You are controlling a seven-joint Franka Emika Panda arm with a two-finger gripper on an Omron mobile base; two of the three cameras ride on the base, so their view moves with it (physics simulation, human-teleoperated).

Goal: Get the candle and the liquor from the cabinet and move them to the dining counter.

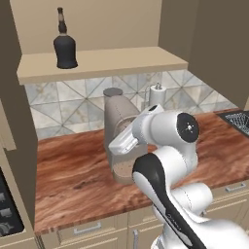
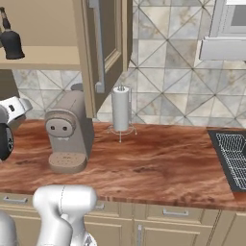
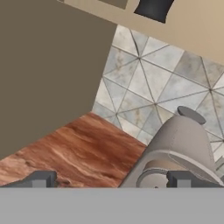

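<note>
I see the liquor (image 1: 65,46) at the far left, standing upright on the open cabinet (image 1: 102,63) shelf, toward its left end. In the right base view the same bottle (image 2: 10,41) sits at the top left, with the cabinet's open door (image 2: 103,45) and its long bar handle hanging to the right of it. I cannot find the candle anywhere on the shelf from these angles.

Below the shelf, on the wood-grain desk (image 1: 73,180), the beige coffee machine (image 2: 67,132) stands against the tiled wall. Right of it is a paper towel roll (image 2: 120,109) on a wire stand, and at the far right a dark wire rack (image 2: 233,158) is set into the desk.

My end effector (image 3: 111,180) is empty, with its fingers (image 3: 41,179) spread wide and touching nothing. It hangs over the desk just in front of the coffee machine (image 3: 179,148), aimed up at the tiles, with the liquor's base (image 3: 153,8) showing at the top edge on the shelf.
</note>
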